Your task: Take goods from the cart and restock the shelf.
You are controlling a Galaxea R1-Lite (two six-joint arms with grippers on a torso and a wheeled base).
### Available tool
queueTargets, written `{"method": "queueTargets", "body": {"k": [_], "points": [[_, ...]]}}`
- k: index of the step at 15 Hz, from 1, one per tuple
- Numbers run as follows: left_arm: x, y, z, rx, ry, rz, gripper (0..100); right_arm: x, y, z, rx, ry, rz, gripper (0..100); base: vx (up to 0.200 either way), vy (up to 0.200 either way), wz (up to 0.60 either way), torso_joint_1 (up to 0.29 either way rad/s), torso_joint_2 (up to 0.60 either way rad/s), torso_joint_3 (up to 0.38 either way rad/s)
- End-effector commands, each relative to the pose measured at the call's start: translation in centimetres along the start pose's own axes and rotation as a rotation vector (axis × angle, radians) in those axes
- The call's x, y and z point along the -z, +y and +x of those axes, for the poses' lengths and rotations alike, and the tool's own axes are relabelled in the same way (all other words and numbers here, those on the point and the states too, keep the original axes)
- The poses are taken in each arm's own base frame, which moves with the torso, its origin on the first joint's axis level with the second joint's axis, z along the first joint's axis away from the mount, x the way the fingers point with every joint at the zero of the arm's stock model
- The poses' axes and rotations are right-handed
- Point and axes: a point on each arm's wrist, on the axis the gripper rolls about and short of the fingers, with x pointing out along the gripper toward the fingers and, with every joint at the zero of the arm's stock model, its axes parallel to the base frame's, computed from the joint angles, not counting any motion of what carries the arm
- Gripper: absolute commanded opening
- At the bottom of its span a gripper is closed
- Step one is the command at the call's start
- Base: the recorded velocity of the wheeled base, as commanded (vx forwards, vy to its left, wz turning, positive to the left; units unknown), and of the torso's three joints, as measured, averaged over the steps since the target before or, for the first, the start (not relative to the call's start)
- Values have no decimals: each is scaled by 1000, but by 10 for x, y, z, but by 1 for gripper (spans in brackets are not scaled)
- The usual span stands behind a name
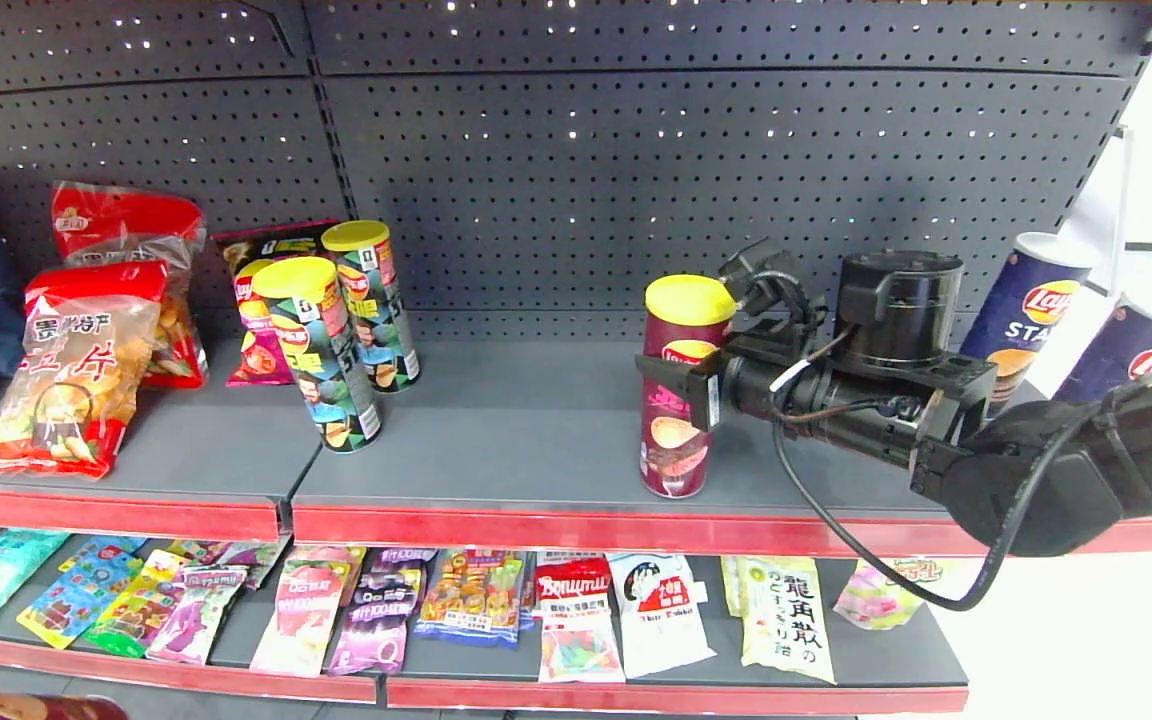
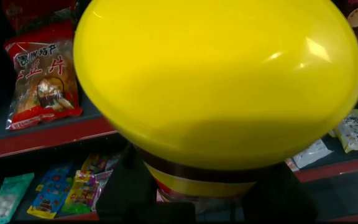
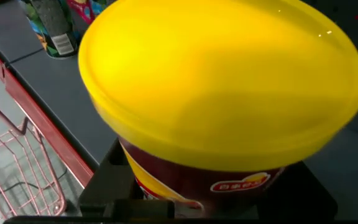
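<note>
Maroon chip can, yellow lid: upright, long axis vertical, lid up, base on the upper shelf near its red front edge, well right of two patterned cans. Right gripper: level, at the can's right side, fingers clamped across its middle. Left gripper: closed on a second yellow-lidded can, lid facing the wrist camera, in front of the shelves.

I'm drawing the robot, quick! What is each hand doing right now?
Left gripper: shut on a maroon cardboard chip can with yellow plastic lid.
Right gripper: shut on another maroon yellow-lidded chip can.
</note>
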Motion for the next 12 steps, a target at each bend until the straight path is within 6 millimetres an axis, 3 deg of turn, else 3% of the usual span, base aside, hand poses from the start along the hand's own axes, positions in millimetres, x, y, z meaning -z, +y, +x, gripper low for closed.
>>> {"method": "queueTargets", "body": {"k": [1, 12], "points": [[0, 0, 0, -2, -1, 1, 0, 6, 2, -3, -4, 20, 2, 0, 0, 0, 0, 0, 0, 0], [0, 0, 0, -1, -3, 1, 0, 6, 3, -13, -3, -13, -1, 0, 0, 0, 0, 0, 0, 0]]}}
